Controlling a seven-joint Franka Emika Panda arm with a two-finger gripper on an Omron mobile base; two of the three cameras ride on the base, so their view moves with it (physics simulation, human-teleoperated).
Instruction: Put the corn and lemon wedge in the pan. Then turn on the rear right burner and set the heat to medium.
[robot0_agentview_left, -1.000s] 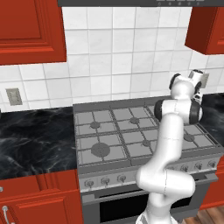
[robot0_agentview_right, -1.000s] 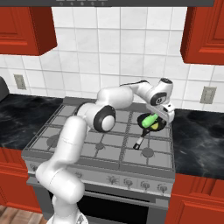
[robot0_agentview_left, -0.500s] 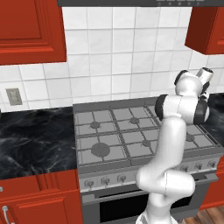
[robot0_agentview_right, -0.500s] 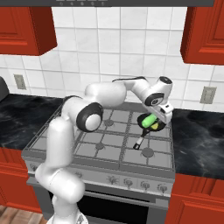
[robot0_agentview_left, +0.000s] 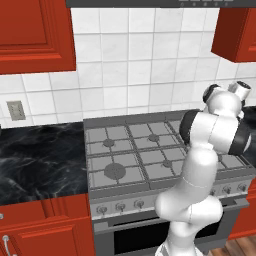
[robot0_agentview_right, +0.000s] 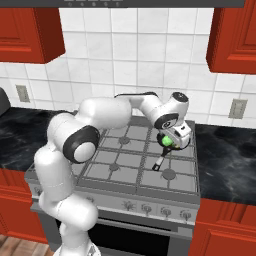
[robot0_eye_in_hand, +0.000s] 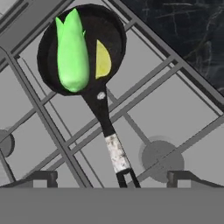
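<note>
Hovering over the pan (robot0_eye_in_hand: 87, 26), gripper (robot0_eye_in_hand: 111, 177) wide open and empty, corn (robot0_eye_in_hand: 72, 54) and lemon wedge (robot0_eye_in_hand: 102, 59) inside.

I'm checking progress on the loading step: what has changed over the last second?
The arm's elbow swung over toward the left of the stove, while the open gripper stayed above the pan. Nothing was grasped or released. The corn and lemon wedge lie in the pan, which has not moved.

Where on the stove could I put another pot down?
The left-side grates are bare, from the backsplash to the knobs. It is crowded rear right: the pan holds the corn and lemon wedge, with the open claw above.
</note>
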